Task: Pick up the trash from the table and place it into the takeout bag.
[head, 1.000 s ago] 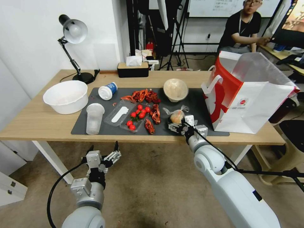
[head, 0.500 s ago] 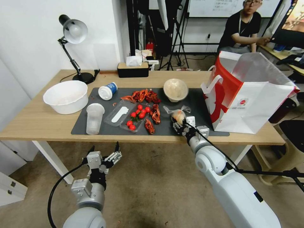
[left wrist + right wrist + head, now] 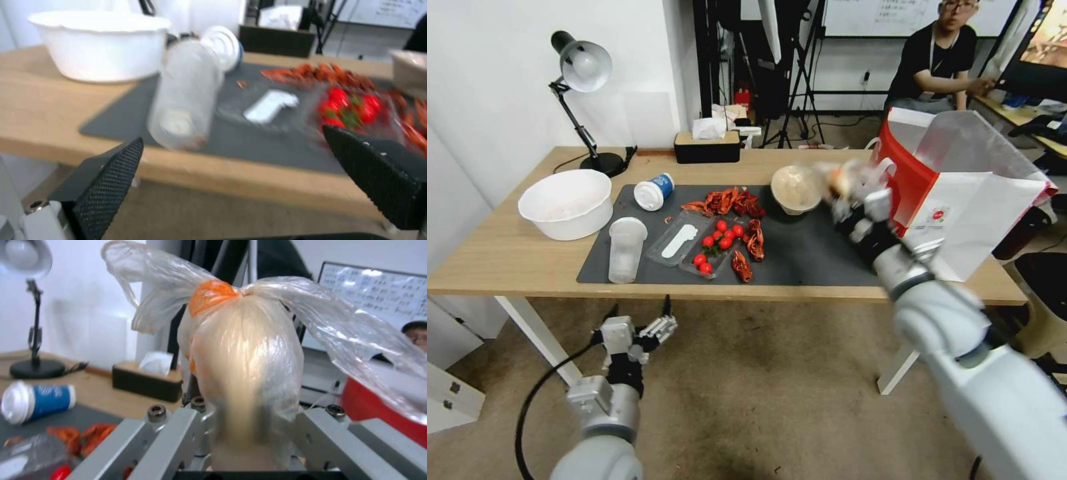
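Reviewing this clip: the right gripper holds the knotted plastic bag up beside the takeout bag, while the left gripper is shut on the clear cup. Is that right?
Not quite. The left gripper is open and holds nothing; in the left wrist view its fingers stand wide apart, short of the table edge, with the clear cup lying untouched on the mat. The rest is right: the right gripper holds the knotted plastic bag up beside the takeout bag.

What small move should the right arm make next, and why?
Probably carry on toward the takeout bag until over its open top, then release. The right gripper is shut on the knotted clear plastic bag, lifted off the table beside the bag's red side, not yet above the opening.
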{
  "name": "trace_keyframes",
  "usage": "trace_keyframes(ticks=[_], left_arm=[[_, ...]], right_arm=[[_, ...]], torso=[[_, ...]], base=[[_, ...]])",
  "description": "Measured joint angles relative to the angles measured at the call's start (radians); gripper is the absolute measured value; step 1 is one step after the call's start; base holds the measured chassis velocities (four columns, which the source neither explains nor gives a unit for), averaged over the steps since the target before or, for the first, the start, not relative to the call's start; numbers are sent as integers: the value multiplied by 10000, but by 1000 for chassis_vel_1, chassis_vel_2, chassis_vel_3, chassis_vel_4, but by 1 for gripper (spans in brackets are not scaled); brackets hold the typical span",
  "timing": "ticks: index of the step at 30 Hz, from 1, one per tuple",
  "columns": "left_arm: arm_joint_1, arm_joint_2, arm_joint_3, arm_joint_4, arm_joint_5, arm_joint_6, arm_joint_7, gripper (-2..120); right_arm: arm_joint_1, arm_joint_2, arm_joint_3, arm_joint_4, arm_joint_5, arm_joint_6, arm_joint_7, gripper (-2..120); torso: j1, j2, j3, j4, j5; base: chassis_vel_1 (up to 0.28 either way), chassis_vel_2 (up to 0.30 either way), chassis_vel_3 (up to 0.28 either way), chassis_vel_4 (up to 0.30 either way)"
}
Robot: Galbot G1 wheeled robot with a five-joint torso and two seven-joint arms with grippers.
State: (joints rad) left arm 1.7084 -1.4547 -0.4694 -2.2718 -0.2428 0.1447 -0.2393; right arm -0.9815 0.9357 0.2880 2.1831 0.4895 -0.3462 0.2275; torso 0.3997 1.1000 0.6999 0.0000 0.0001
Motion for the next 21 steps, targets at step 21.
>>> trace_keyframes(ticks=[21], left_arm=[[239,-77,-279,-336,-67,160,17,100]], right_arm=[[2559,-2277,1697,-1253,5407,-3367,3837,21]], torso=[[2,0,1,-1,3]], base=[[0,0,0,0]])
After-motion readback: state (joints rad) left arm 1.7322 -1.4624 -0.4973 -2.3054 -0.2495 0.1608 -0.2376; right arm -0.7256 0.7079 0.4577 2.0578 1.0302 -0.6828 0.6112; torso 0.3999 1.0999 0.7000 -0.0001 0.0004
